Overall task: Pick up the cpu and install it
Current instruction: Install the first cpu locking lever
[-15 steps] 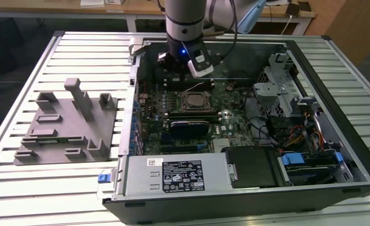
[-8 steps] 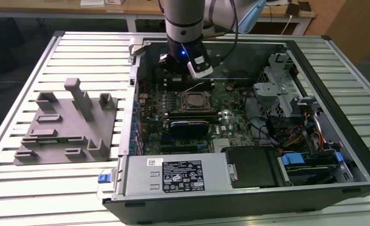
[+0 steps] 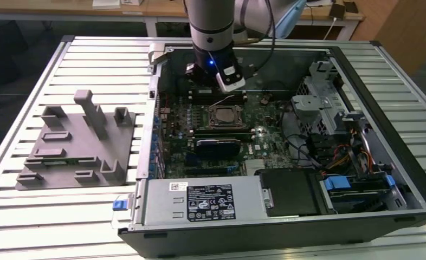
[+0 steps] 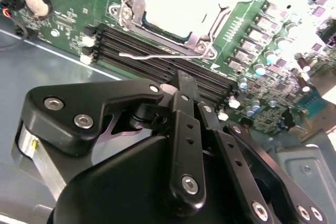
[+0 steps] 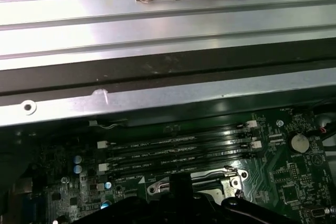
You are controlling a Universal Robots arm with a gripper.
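Cpu [image 4: 176,1] seated in socket, just beyond claw [image 4: 181,85].

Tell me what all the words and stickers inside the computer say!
No text here can be read, so none is quoted.
Black label on the silver power supply box: white print, too small to read.
White sticker on the same box: too small to read.
White lettering on the memory slots: too blurred to read.
cpu in its socket: bright metal top, no print can be made out.
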